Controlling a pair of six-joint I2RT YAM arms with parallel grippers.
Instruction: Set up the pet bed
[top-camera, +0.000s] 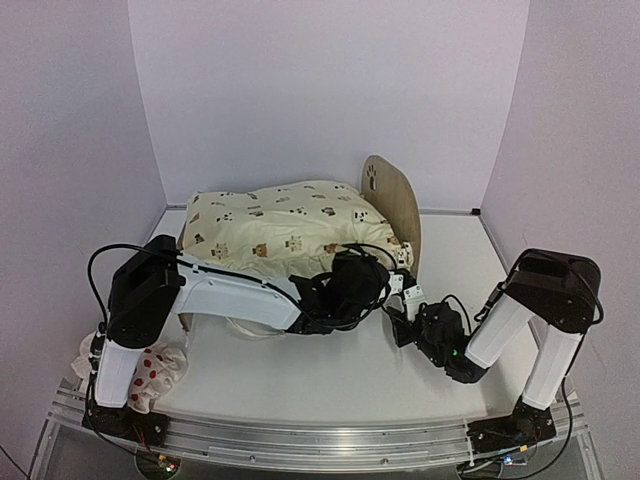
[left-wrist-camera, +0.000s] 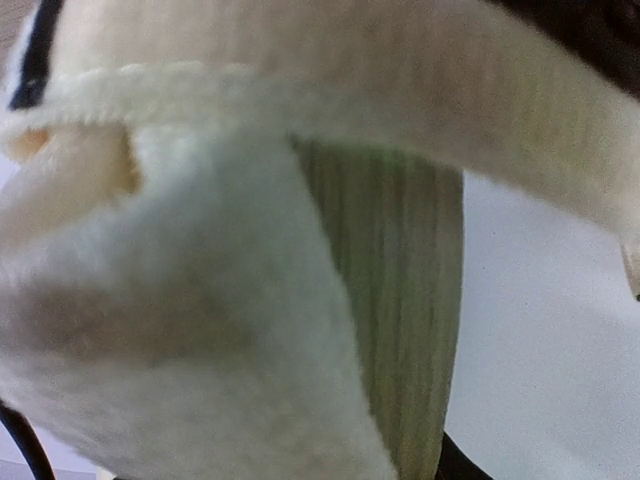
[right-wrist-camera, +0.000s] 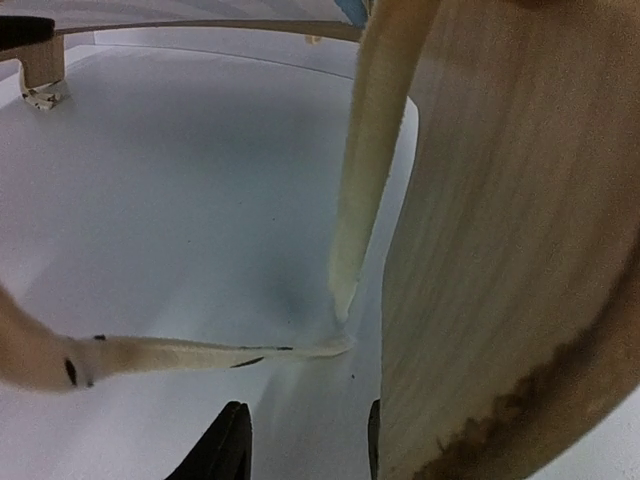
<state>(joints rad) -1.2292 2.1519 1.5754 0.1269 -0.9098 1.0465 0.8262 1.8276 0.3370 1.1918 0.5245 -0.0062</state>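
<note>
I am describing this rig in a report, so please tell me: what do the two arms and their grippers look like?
Both match: the left arm and the right arm have white links between bulky black joint housings, on black bases. Thin black cables loop loosely beside them. A green light glows on the right wrist. The right gripper has black fingers.

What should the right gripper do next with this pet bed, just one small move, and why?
Probably ease the right gripper forward and down onto the cushion tie lying low over the table just ahead of its open jaws. That tie and the hanging tie both dangle loose beside the headboard.
</note>
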